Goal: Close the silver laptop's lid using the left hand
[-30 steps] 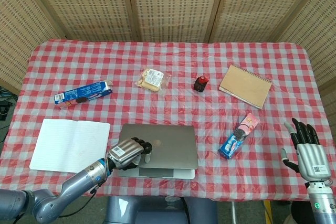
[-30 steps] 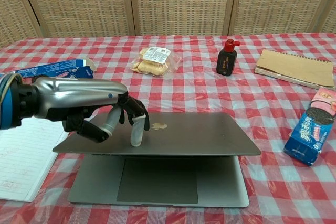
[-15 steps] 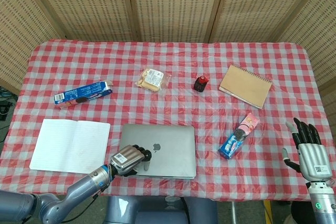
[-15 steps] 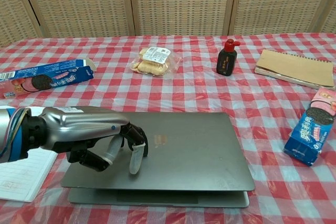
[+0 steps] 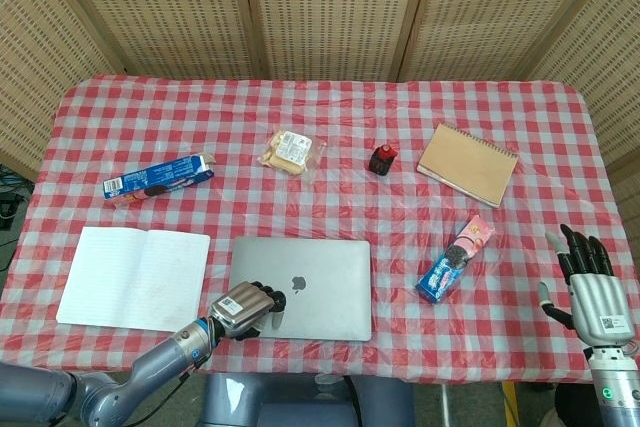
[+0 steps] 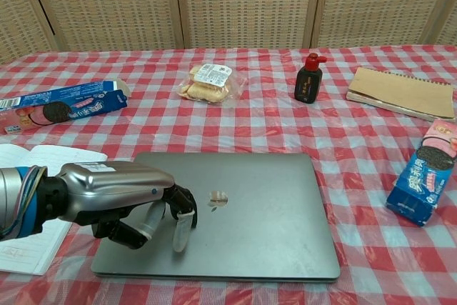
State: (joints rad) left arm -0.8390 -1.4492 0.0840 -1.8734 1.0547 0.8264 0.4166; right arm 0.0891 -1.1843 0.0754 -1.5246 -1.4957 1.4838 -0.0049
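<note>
Left hand: the left hand [image 6: 132, 201] sits at the near left corner of the silver laptop [image 6: 228, 212], fingers [image 6: 183, 226] curled downward with tips on the lid; it presses, it grips nothing.
Left hand, head view: the same hand [image 5: 244, 308] lies over the lid's near left edge.
Laptop: lid looks flat on the base, logo up, near the front edge of the surface [image 6: 285, 126]; no gap shows at the front in the chest view.
Task state: by my judgement the closing is done or all but done; what remains is lifting the hand away.
Right hand: the right hand [image 5: 585, 282] hovers over the table's right side, fingers spread, holding nothing, well apart from everything.
Nearby: open notebook [image 5: 133, 276] just beside the laptop's left side; cookie pack [image 6: 427, 176] to its right; ink bottle [image 6: 308, 78] and bread packet [image 6: 207, 81] further back.
Risk 1: dragging the curled fingertips while pulling back could slide the laptop on the slick cloth.
Risk 2: a sideways exit could catch the notebook's pages.
Risk 3: more downward force on one corner would stress the lid.
</note>
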